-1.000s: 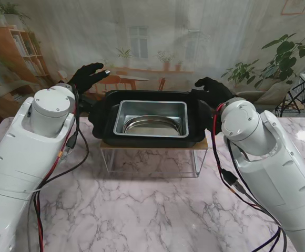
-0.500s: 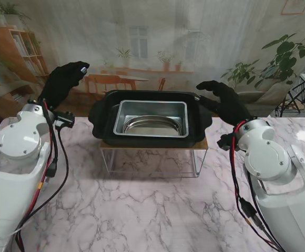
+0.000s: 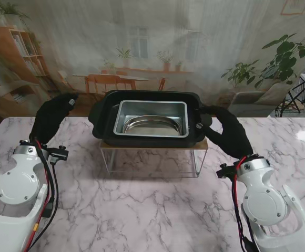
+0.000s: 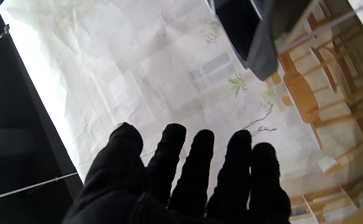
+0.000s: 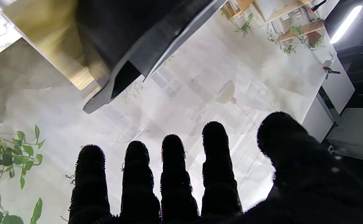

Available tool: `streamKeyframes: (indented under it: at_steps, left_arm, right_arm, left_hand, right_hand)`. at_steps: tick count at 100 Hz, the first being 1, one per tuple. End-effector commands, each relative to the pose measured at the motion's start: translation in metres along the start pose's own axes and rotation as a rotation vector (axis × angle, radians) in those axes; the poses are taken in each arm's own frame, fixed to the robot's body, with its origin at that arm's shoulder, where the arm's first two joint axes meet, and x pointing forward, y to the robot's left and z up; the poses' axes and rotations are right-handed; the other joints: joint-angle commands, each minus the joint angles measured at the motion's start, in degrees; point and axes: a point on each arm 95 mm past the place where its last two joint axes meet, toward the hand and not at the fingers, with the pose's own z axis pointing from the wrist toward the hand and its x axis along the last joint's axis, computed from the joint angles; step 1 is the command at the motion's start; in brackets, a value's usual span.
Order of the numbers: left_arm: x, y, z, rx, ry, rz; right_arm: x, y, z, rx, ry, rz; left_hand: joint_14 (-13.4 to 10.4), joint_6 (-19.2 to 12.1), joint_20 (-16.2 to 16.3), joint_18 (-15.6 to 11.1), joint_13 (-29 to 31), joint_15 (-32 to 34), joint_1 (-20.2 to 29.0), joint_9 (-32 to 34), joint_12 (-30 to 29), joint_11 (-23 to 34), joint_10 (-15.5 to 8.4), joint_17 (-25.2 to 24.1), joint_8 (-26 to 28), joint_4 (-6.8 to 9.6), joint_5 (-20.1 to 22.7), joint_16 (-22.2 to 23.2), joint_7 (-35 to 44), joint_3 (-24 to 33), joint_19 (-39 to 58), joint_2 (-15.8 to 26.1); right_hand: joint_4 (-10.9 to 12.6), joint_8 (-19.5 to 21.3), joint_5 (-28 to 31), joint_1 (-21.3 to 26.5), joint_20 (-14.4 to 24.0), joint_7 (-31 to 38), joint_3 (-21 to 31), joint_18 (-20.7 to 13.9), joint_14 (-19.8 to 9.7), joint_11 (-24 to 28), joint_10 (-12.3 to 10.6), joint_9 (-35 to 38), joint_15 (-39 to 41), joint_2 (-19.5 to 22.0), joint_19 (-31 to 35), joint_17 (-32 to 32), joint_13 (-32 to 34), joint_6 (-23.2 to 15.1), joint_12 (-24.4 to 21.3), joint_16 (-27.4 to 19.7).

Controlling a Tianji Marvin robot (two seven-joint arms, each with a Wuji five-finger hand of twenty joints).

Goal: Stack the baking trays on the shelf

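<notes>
Marble table (image 3: pixel 142 210), trays stacked on the shelf, both hands empty.

Nearest me, the left hand (image 3: pixel 52 116) and right hand (image 3: pixel 230 132) flank the stack, fingers extended and spread, gripping nothing. Between them the small shelf (image 3: pixel 153 155) carries the black baking tray (image 3: pixel 102 126), with the steel tray (image 3: pixel 122 118) and an oval dish (image 3: pixel 151 126) nested inside. Judgement: placement looks complete; the next move calls only for drawing both arms clear without nudging the tray.
</notes>
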Motion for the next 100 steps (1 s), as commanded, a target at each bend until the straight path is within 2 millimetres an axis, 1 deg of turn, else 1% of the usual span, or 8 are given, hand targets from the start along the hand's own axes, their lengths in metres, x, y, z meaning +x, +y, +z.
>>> streamKeyframes:
  at_steps: [1,8,22,42,64,72,80,100]
  left_arm:
    - [-0.013,0.005,-0.006,-0.003,-0.036,-0.024]
    - [-0.021,0.005,-0.010,0.014,-0.065,-0.028]
    - [-0.038,0.011,-0.013,0.055,-0.142,-0.021]
    - [-0.059,0.027,-0.014,0.052,-0.234,-0.026]
    - [-0.067,0.038,-0.013,0.025,-0.286,0.007]
    - [-0.070,0.041,-0.014,0.009,-0.306,0.010]
    - [-0.072,0.042,-0.015,-0.004,-0.315,0.020]
    - [-0.070,0.037,-0.014,-0.011,-0.285,0.037]
  right_arm:
    - [-0.011,-0.012,-0.009,0.022,-0.037,0.014]
    - [-0.016,-0.016,-0.014,0.000,-0.048,0.022]
    - [-0.028,-0.023,-0.022,-0.027,-0.097,0.023]
    - [-0.049,-0.039,-0.031,-0.062,-0.176,0.034]
    - [-0.063,-0.054,-0.034,-0.083,-0.241,0.071]
    - [-0.064,-0.055,-0.035,-0.065,-0.244,0.076]
    - [-0.064,-0.057,-0.035,-0.063,-0.239,0.078]
    - [-0.066,-0.055,-0.036,-0.055,-0.249,0.087]
  left_hand:
    - [0.2,-0.2,0.5,0.4,1.3,1.9,0.6,1.2,1.0,0.8,-0.2,0.5,0.8,0.16,1.6,1.0,1.2,-0.8,2.8,1.0]
    - [0.3,-0.1,0.6,0.6,1.5,2.5,0.4,1.3,1.3,1.2,-0.2,0.5,0.7,0.16,1.6,1.4,1.4,-0.8,4.1,1.1]
    - [0.4,-0.1,0.9,0.6,1.5,3.3,0.5,1.5,1.6,1.8,-0.1,0.3,0.5,0.24,1.7,2.0,1.6,-0.6,5.6,1.4]
    - [0.6,0.2,0.6,0.5,1.0,3.1,0.7,1.2,1.6,2.0,0.0,-0.3,0.3,0.28,1.7,2.0,1.8,-0.6,5.4,1.7]
    - [0.6,0.2,0.7,0.5,1.1,3.6,0.6,1.2,1.7,2.4,-0.1,-0.2,0.0,0.36,1.7,2.3,2.0,-0.7,6.1,1.9]
    - [0.7,0.3,0.7,0.6,1.0,3.6,0.7,1.2,1.7,2.4,0.0,-0.3,0.0,0.41,1.6,2.3,2.2,-0.6,6.2,1.9]
    - [0.7,0.4,0.7,0.6,1.0,3.6,0.7,1.1,1.7,2.4,0.0,-0.4,-0.1,0.44,1.6,2.3,2.2,-0.6,6.2,2.0]
    - [0.6,0.3,0.7,0.6,1.1,3.7,0.6,1.2,1.7,2.5,0.0,-0.3,-0.2,0.47,1.6,2.3,2.4,-0.6,6.3,2.1]
  right_hand:
    - [0.9,1.0,0.6,-2.9,1.1,0.0,1.4,0.5,-0.9,-1.3,-1.5,0.9,-3.2,-1.1,-1.2,0.3,0.8,-1.4,-0.3,0.2]
    - [0.9,1.0,0.4,-3.0,1.4,0.0,1.7,0.6,-0.9,-1.2,-1.3,1.0,-3.0,-1.0,-1.2,0.4,1.0,-0.1,-0.1,0.3]
    - [0.9,1.0,0.5,-3.1,1.8,0.0,2.0,0.6,-0.9,-0.7,-2.1,1.1,-2.5,-1.1,-1.2,0.0,1.1,0.6,0.2,0.6]
    - [0.9,1.0,0.4,-3.2,2.1,0.2,2.5,0.3,-1.3,-0.4,-2.6,1.1,-2.0,-0.9,-1.3,-0.4,0.8,0.8,0.4,0.8]
    - [0.8,1.0,0.4,-2.8,2.5,0.5,2.9,0.0,-1.3,0.0,-2.2,1.1,-1.7,-0.8,-1.4,-0.6,0.6,1.5,0.6,1.0]
    - [0.8,1.0,0.2,-3.1,2.6,0.4,2.8,-0.1,-1.4,0.1,-2.3,0.9,-1.6,-0.5,-1.5,-0.5,0.5,1.5,0.7,1.0]
    - [0.8,1.0,0.4,-3.1,2.8,0.5,2.9,0.1,-1.3,0.2,-1.6,1.0,-1.3,-0.4,-1.6,-0.4,0.8,1.9,0.7,1.1]
    - [0.8,0.9,0.7,-3.0,3.0,0.6,3.0,0.1,-1.2,0.4,-1.2,1.2,-1.0,-0.2,-1.7,-0.2,0.8,2.1,0.8,1.2]
